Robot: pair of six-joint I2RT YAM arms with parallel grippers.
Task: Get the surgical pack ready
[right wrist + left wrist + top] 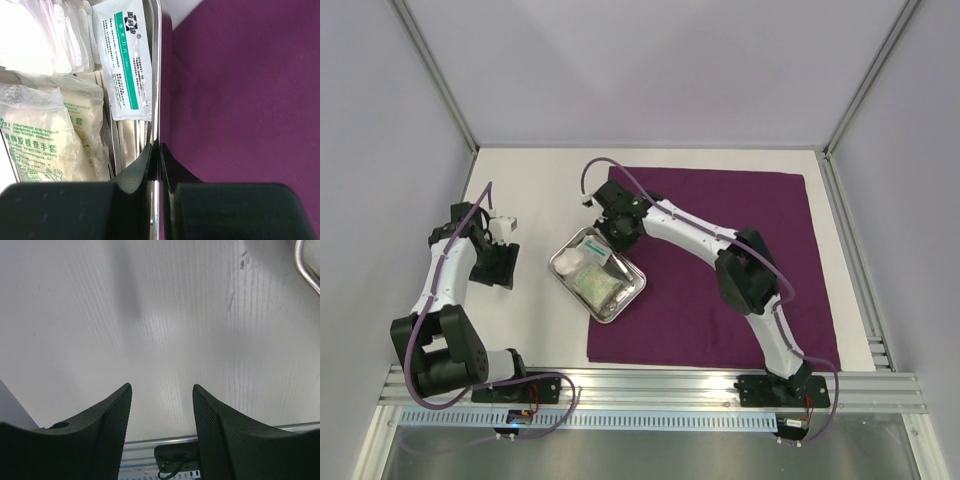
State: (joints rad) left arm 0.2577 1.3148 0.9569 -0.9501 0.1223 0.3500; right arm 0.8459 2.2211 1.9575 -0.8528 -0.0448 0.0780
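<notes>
The deep-purple sheet (740, 200) lies flat on the white table. The small steel tray (638, 291) sits tilted across the sheet's left edge, partly on the cloth and partly on the table. It holds white gauze pads (65, 35), a white-and-green packet (125, 60) and clear bags with green print (40, 135). My right gripper (613, 232) is at the tray's far corner; in the right wrist view the gripper (160, 147) is shut on the thin tray rim (157, 75). My left gripper (162, 390) is open over bare table, left of the tray (305, 265).
White walls and aluminium posts enclose the table on three sides. A metal rail (650, 385) runs along the near edge at the arm bases. The right arm stretches diagonally over the purple sheet.
</notes>
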